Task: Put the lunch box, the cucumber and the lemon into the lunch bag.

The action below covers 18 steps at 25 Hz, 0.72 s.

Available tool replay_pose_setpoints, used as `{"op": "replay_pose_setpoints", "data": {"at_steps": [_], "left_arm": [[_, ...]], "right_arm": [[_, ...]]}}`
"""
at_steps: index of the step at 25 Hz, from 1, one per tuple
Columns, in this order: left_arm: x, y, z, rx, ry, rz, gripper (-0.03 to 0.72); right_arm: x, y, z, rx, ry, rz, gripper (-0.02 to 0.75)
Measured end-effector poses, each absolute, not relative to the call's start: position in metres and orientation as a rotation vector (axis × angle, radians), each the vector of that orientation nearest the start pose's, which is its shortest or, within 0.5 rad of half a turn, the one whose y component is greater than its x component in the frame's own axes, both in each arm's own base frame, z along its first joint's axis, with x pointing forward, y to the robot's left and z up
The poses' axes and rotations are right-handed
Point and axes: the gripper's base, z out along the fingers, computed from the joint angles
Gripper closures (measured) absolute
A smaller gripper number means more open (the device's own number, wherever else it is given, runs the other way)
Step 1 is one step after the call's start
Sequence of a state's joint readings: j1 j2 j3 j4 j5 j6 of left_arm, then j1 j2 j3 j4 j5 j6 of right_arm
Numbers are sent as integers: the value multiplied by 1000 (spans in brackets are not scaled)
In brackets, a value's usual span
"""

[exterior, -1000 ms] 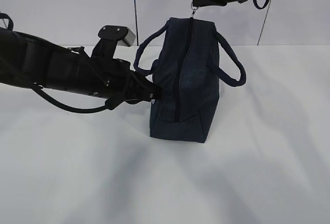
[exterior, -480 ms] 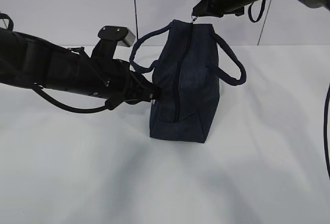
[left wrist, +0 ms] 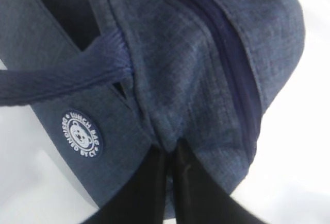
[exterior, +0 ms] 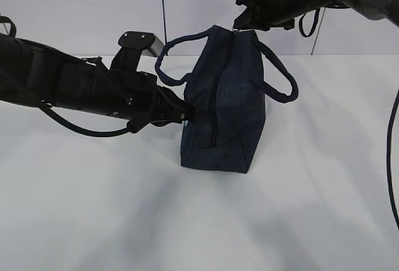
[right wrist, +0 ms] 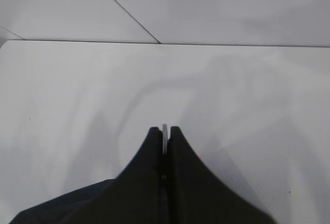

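1. The lunch bag [exterior: 224,99] stands upright near the middle of the white table [exterior: 199,221], zipper end toward the exterior camera, its two loop handles splayed to either side.
2. The left gripper [exterior: 185,115] is clamped shut on a fold of the bag's fabric low on its left end; the left wrist view shows the black fingers [left wrist: 154,183] pinching the navy cloth just beside the zipper track [left wrist: 227,54]. This hold looks meant to anchor the bag so it cannot slide or tip.
3. The right gripper [exterior: 240,25] sits at the bag's top edge, closed on the silver ring pull [right wrist: 164,131], which shows as a thin sliver between the fingertips. Pulling against the anchored bag is probably how the zipper gets run along its track.
4. The lunch box, cucumber and lemon are not visible in any view, so I cannot tell where they are.
5. The tabletop is plain, matte white and carries soft shadows of the arms. Behind it is a pale panelled wall [exterior: 81,9] with thin dark seams.
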<state>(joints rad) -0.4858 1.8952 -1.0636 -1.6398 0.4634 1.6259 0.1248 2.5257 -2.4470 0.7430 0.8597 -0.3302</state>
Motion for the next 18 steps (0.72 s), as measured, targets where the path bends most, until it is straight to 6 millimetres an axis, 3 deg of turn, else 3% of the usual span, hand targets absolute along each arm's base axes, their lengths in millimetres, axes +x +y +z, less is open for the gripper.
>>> {"op": "replay_pose_setpoints", "data": {"at_steps": [7, 14, 18], "left_arm": [[324, -217, 171, 769, 2184, -785, 697], [326, -214, 170, 751, 2195, -740, 697], [329, -212, 169, 728, 2208, -674, 697]], "right_arm": [[557, 115, 207, -173, 2294, 797, 738], [556, 112, 205, -190, 2324, 792, 738], [550, 107, 207, -203, 2373, 900, 738]]}}
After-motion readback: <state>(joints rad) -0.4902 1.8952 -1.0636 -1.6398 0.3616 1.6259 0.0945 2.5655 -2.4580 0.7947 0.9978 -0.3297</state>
